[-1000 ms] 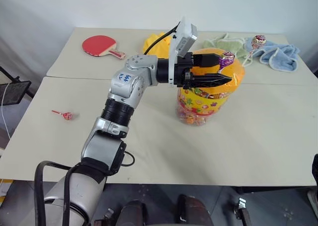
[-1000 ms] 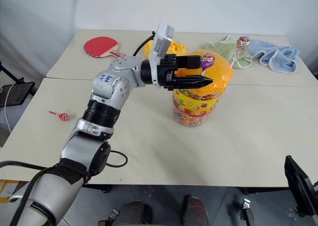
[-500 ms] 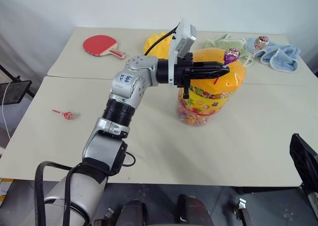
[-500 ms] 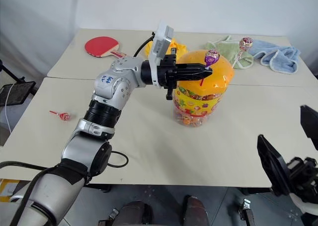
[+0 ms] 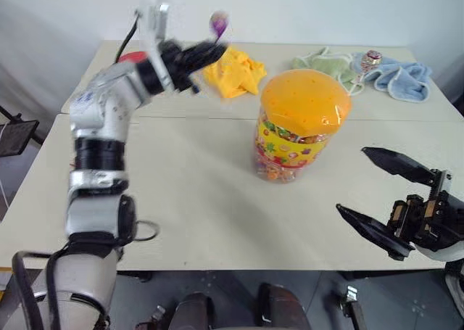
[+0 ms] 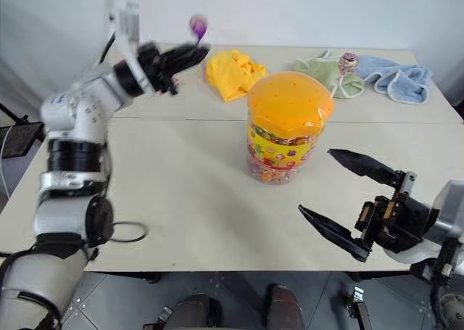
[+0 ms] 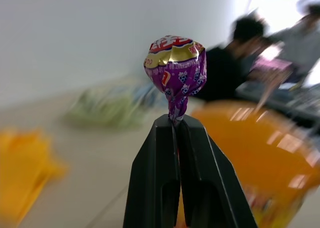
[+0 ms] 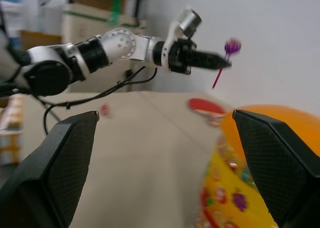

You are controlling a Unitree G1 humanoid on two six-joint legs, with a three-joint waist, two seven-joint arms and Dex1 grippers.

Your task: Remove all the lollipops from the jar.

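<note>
The jar [image 5: 299, 124], clear with an orange domed lid and a yellow label, stands mid-table. A red-white lollipop [image 5: 373, 56] leans at its far right side, its stick reaching down to the lid's edge. My left gripper [image 5: 215, 49] is raised far to the left of the jar, over the back table. It is shut on the stick of a purple lollipop [image 7: 175, 67], whose head stands above the fingertips. My right gripper [image 5: 352, 180] hangs open and holds nothing, raised to the right of the jar, its fingers pointing toward it.
A yellow cloth [image 5: 232, 72], a green cloth [image 5: 322, 62] and a blue towel [image 5: 402, 80] lie on the back table. A red paddle [image 8: 205, 106] lies at the back left. People [image 7: 240, 62] show blurred behind the jar.
My left gripper shut on the purple lollipop's stick at the lid, lifted it out and swung it far left. My right gripper came into view at the right, open.
</note>
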